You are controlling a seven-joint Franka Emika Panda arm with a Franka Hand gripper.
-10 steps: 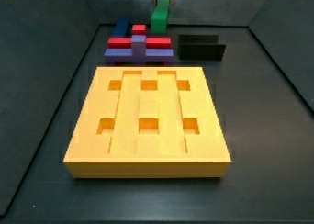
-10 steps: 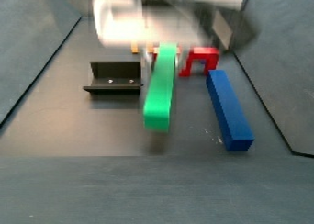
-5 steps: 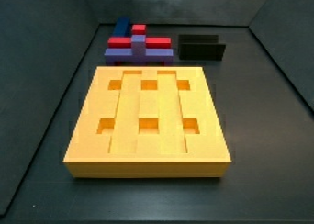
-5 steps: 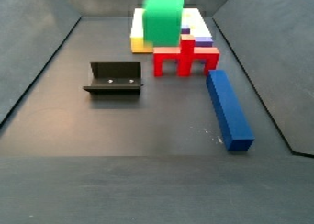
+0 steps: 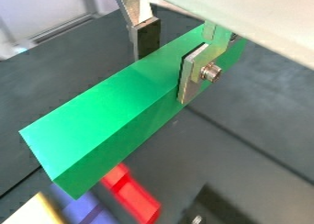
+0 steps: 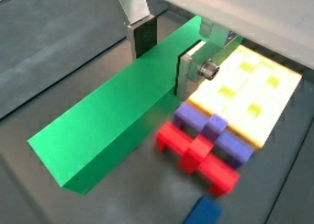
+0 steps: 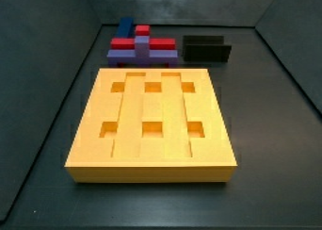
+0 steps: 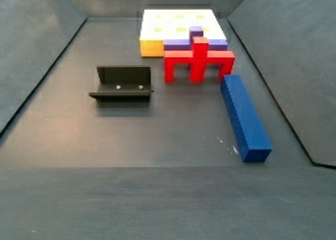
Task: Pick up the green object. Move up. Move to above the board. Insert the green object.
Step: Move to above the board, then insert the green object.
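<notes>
Green bar (image 5: 117,117): one. Held in the gripper (image 5: 170,51), visible in both wrist views only; neither side view shows it or the arm. Its long axis runs away from the fingers, with most of its length sticking out to one side of the grip. It hangs in the air well above the floor, with the red block and the board showing beneath it in a wrist view (image 6: 117,127).

Gripper: one, two flat silver fingers (image 5: 196,72) pressed against opposite long faces of the bar near one end, clamped on it. In a wrist view (image 6: 167,46) the same hold shows, the near finger plate flat against the bar's side.

Board (image 7: 152,123): one, yellow-orange, lying flat on the floor, six square holes in two rows of three, all open. Also seen at the far end in a side view (image 8: 178,28) and under the gripper in a wrist view (image 6: 252,90).

Red block (image 8: 194,59): one, just beside the board's end, touching the purple block (image 7: 138,53).

Blue bar (image 8: 245,114): one, lying flat near the red block, long axis pointing away from the board. The blue piece seen behind the purple one in a side view is this same bar.

Fixture (image 8: 122,84): one, well apart from the board.
</notes>
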